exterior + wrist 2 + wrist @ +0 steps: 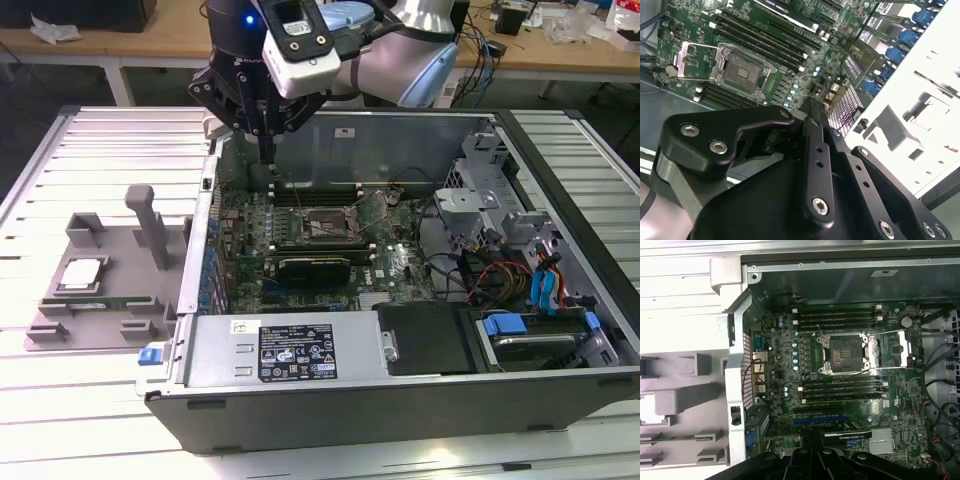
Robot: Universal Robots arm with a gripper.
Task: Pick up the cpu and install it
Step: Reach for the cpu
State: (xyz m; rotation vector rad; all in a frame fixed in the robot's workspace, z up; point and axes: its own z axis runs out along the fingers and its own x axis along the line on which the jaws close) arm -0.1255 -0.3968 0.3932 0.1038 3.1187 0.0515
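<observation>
1 cpu (pixel 82 273), lying flat in 1 grey holder (pixel 120 258) on the counter (pixel 110 150), outside the case (pixel 400 410) on the exterior view's left, untouched. 1 hand (pixel 267 155), fingers pressed together and empty, hovers over the motherboard's back edge, well apart from the cpu. 1 socket (pixel 330 225), lid flipped open, contacts bare. Risks: thin chip slips from a shallow pinch; a tilted or misrotated set-down bends contacts; hand clips the case wall when crossing.
</observation>
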